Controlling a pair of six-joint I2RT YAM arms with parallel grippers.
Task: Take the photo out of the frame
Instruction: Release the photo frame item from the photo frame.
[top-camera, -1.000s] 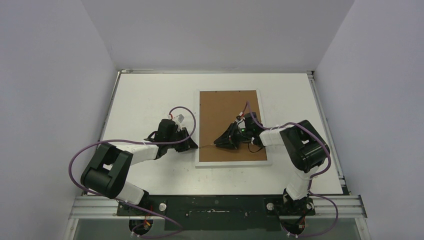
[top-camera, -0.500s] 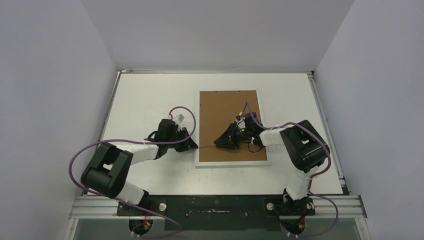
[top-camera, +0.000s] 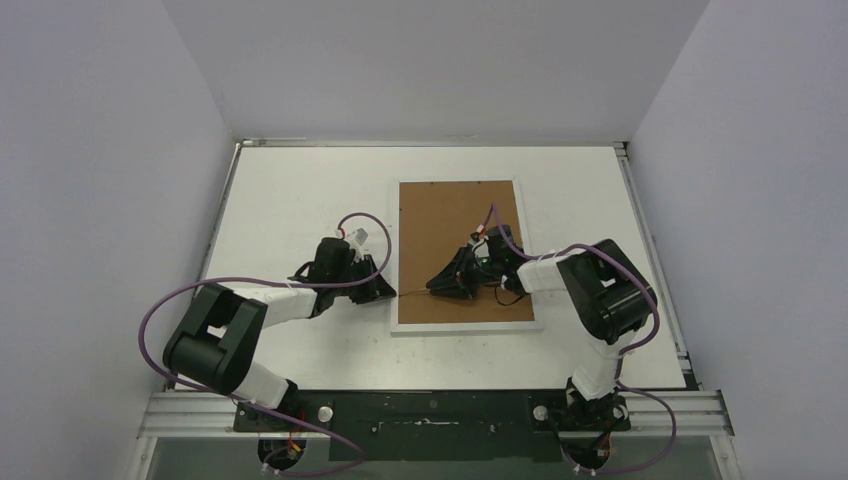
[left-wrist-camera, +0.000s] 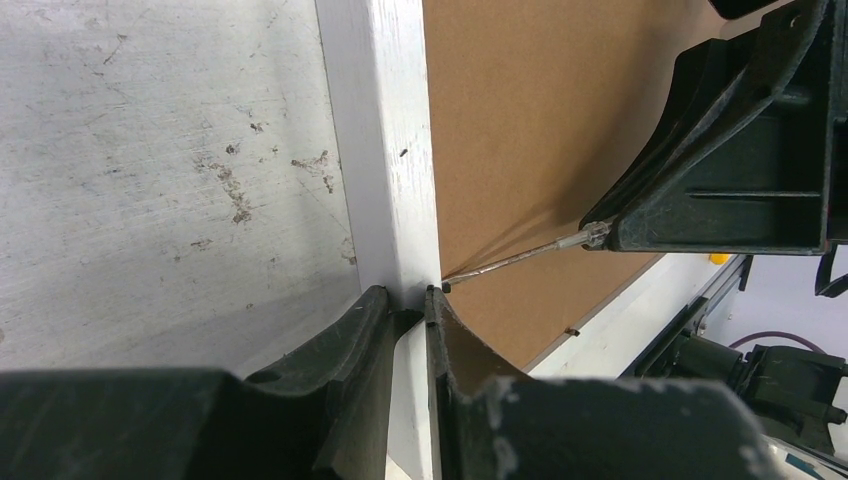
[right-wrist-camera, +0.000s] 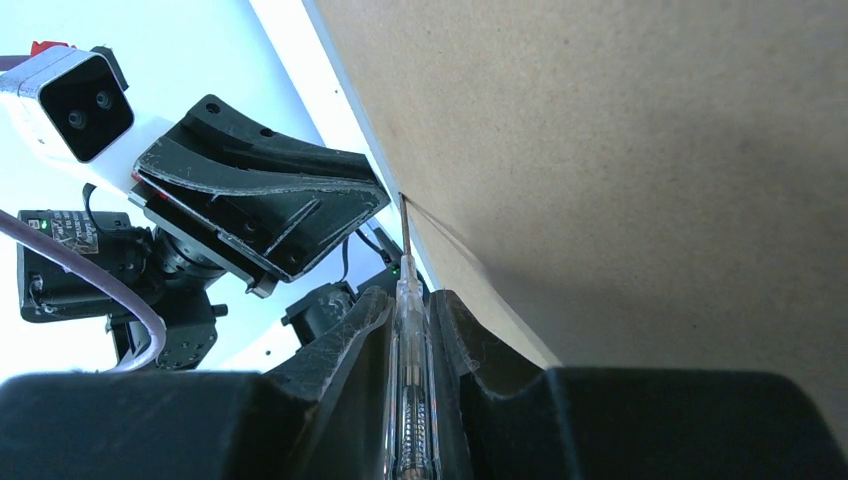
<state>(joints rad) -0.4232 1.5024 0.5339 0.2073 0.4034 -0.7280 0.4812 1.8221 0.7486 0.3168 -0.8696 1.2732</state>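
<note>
The left gripper (left-wrist-camera: 408, 300) clamps the frame (left-wrist-camera: 385, 150) at its 9 o'clock rail. The right gripper (right-wrist-camera: 410, 297) pinches a screwdriver (right-wrist-camera: 408, 400), whose tip could slip and gouge the backing (right-wrist-camera: 650, 150).

Bright even light, blurred close foregrounds
</note>
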